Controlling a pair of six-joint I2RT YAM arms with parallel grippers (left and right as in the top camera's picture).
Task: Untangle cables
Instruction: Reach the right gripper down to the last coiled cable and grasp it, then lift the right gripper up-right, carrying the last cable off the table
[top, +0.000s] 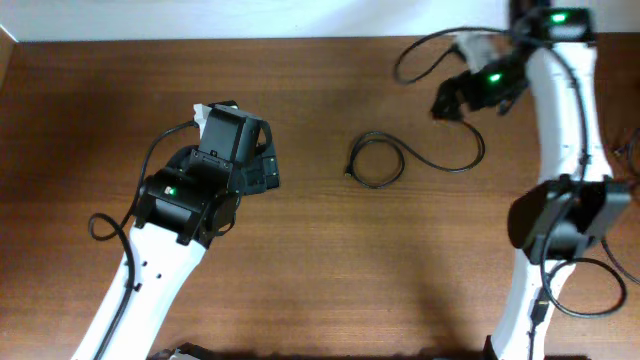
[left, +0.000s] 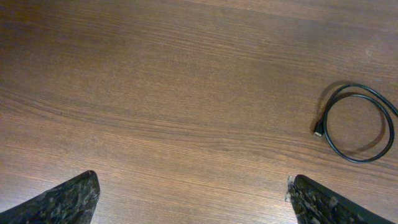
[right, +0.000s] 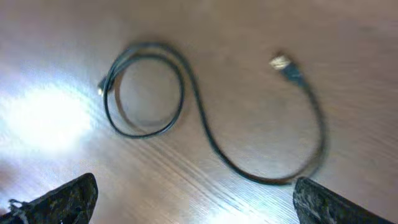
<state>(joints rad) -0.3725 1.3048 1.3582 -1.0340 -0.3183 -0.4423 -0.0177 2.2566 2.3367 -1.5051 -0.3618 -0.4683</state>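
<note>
Hanging over bare wood, left claw (left: 191, 186): jaws wide apart, nothing between them, both tips at the bottom corners of its wrist view. The cable (left: 325, 134) shows only at the right edge of that view, well clear of the tips.

Right claw (right: 196, 186): jaws also spread wide, gripping nothing. Wrist view is blurred. The cable (right: 200, 112) lies flat on the tabletop ahead of the tips, touching neither.

Cable layout, right wrist view:
- round coil on the left, strand looking doubled along one side
- small end tucked at the coil's left edge, too blurred to make out
- one strand leaves the coil's top, drops in an S, and hooks back up on the right
- that strand ends in a metal-tipped plug (right: 281, 62)

Overhead:
- the coil sits mid-tabletop (top: 300, 250), between the two arms
- left claw (top: 255, 160) is to the left of the coil, apart from it
- right claw (top: 455, 95) is at the upper right, near the tail's curled end

More black cord can be made out at the table's right edge; the coiled one has no knot visible.
</note>
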